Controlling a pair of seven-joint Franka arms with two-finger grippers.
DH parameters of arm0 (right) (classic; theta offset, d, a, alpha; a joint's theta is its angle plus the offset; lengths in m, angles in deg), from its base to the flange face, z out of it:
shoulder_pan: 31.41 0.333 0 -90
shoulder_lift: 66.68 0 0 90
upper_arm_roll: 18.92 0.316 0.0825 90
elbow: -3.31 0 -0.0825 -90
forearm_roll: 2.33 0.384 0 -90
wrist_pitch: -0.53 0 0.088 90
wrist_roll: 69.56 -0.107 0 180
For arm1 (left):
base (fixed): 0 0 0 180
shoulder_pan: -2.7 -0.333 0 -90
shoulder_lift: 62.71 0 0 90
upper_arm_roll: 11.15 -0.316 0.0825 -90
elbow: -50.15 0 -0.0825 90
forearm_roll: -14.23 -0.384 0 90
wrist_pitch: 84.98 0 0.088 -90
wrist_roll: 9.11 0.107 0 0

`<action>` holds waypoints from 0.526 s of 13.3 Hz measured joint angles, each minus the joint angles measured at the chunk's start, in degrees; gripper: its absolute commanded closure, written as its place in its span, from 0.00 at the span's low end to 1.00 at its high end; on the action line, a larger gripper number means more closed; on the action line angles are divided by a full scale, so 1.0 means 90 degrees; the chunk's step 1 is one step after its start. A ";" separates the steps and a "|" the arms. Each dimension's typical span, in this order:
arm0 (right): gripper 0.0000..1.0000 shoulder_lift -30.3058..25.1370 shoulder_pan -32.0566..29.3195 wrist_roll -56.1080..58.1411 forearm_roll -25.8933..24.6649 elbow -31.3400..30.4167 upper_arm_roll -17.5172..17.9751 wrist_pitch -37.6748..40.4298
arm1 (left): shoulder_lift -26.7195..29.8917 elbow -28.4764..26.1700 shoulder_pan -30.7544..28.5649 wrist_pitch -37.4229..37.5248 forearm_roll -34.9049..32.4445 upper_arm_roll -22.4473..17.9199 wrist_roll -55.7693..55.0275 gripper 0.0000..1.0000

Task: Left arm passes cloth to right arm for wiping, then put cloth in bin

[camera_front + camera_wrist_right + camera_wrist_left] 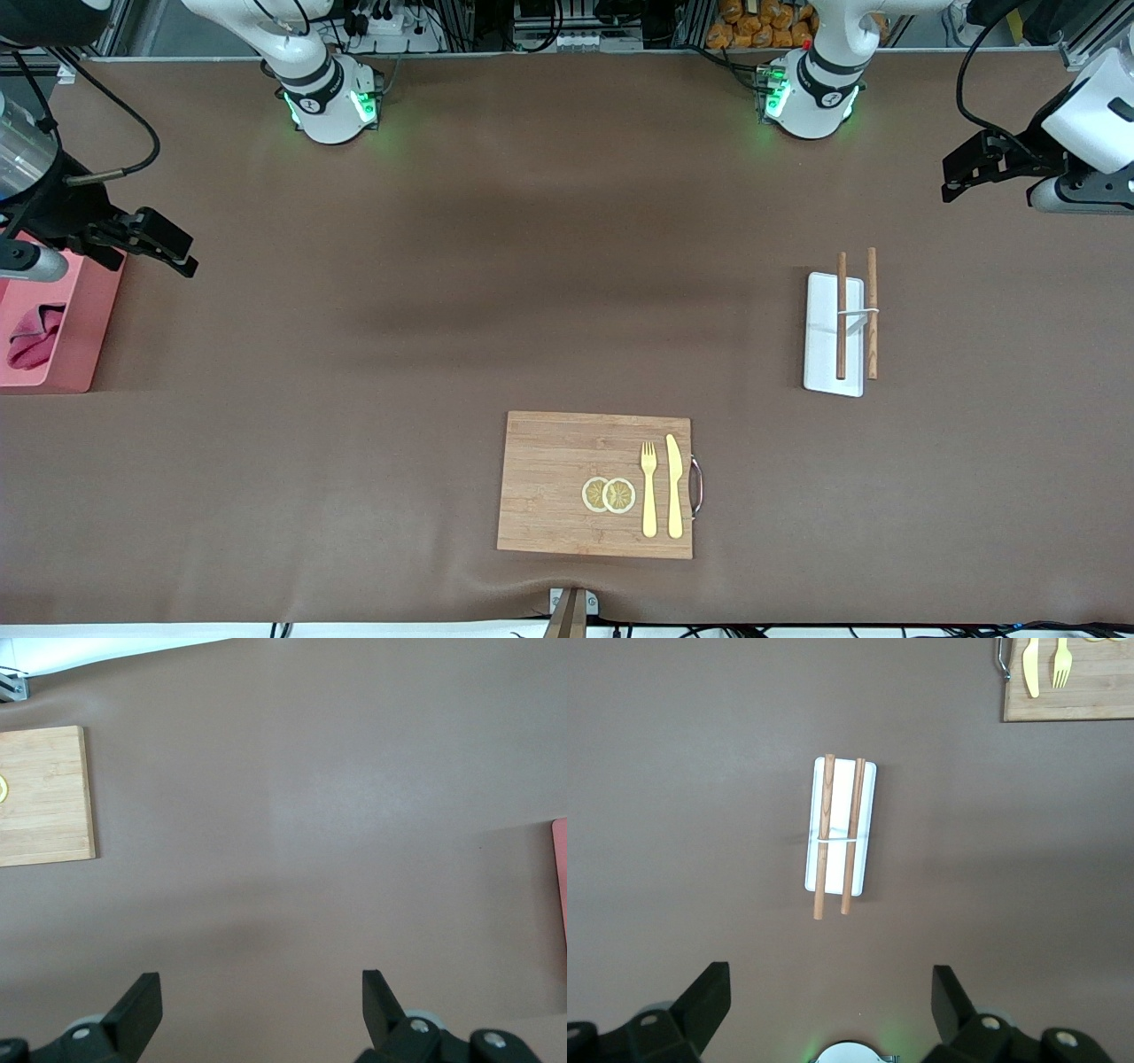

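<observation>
A wooden cutting board (pixel 595 484) lies on the table (pixel 354 399), carrying two lemon slices (pixel 609 494), a yellow fork (pixel 648 488) and knife (pixel 674 486). Near it, chopsticks (pixel 856 312) rest across a white tray (pixel 824 354).

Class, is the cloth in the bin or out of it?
In. The cloth lies crumpled inside the bin, and neither claw holds it.

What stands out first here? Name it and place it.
The cloth lies in the pink bin at the right arm's end. Nearest the camera, a board carries lemon slices, a fork and a knife. Both grippers, left and right, hang open.
</observation>
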 measured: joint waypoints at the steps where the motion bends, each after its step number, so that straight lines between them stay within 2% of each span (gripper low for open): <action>1: 0.00 0.0002 0.0000 0.0001 -0.0075 0.0000 -0.0001 -0.0009 | 0.0000 -0.0004 0.0000 0.0000 0.0000 -0.0001 0.0000 0.00; 7: 0.00 0.0065 0.0000 0.0016 -0.0200 0.0002 0.0000 -0.0065 | -0.0006 -0.0017 -0.0005 0.0000 0.0000 -0.0004 0.0000 0.00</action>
